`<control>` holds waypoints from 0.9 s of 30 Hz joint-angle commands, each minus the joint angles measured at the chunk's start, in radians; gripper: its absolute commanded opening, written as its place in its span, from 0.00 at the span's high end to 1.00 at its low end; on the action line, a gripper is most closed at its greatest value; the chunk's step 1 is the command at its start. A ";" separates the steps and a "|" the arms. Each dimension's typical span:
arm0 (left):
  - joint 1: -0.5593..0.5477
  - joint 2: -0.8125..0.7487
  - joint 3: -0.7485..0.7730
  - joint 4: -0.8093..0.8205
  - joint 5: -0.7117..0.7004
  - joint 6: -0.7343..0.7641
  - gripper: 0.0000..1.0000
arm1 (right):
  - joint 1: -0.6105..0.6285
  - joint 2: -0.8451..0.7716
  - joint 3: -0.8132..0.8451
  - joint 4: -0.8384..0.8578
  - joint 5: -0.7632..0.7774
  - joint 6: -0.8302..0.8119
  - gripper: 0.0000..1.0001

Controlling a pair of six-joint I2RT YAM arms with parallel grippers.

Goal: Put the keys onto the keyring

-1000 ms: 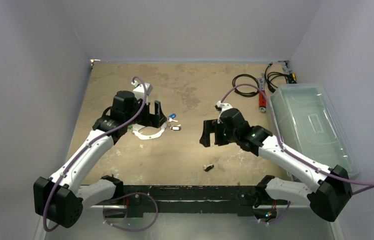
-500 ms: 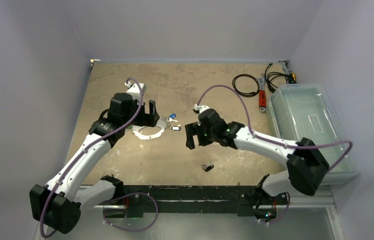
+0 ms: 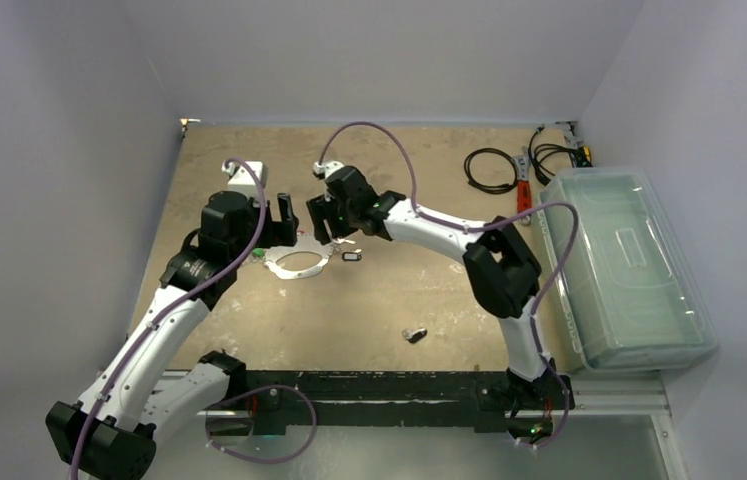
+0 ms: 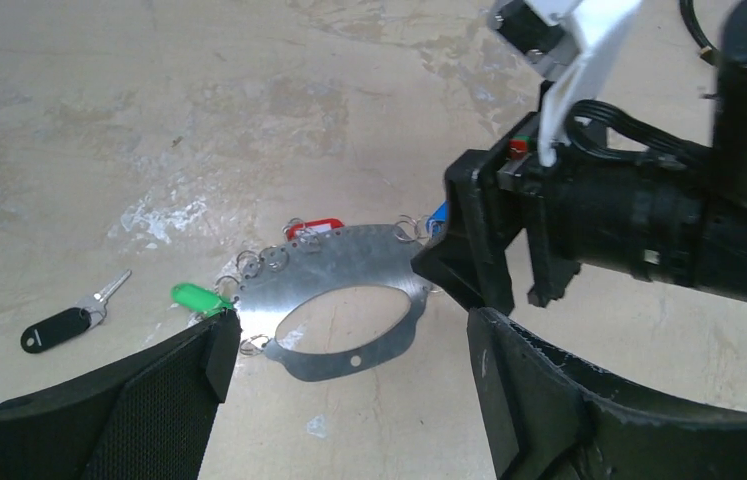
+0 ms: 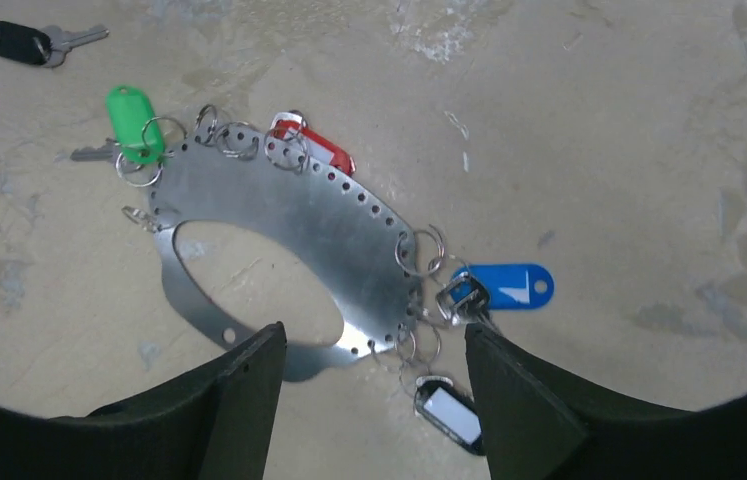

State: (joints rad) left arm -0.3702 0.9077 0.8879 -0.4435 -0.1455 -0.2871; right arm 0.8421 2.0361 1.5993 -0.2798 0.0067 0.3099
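While the keyring (image 5: 289,225) lies flat on the table (image 3: 389,300), both grippers hang over it, holding nothing. Right gripper (image 5: 374,345): jaws spread wide, above the end by the blue tag (image 5: 509,285). Left gripper (image 4: 349,340): jaws wide, over the opposite edge. Green tag (image 5: 129,112) and red tag (image 5: 314,148) sit at the rim. Black key (image 5: 24,42) lies loose, apart from the ring; second black key (image 3: 414,334) well apart, toward the front.

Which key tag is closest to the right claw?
The blue tag, under the right gripper; the black tag with white insert, red tag and green tag lie farther off.
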 commanded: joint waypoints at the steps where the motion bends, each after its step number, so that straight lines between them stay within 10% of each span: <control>1: 0.019 -0.003 0.022 0.005 -0.025 -0.001 0.15 | -0.001 0.101 0.161 -0.063 -0.005 -0.077 0.32; 14: 0.075 0.021 0.022 0.010 0.027 -0.006 0.16 | -0.018 0.256 0.316 -0.143 -0.005 -0.114 0.46; 27: 0.100 0.025 0.021 0.013 0.045 -0.008 0.16 | -0.017 0.093 0.029 -0.032 -0.181 -0.056 0.48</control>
State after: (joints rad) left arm -0.2813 0.9348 0.8879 -0.4435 -0.1177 -0.2882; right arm 0.8253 2.1941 1.6783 -0.3912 -0.0422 0.2245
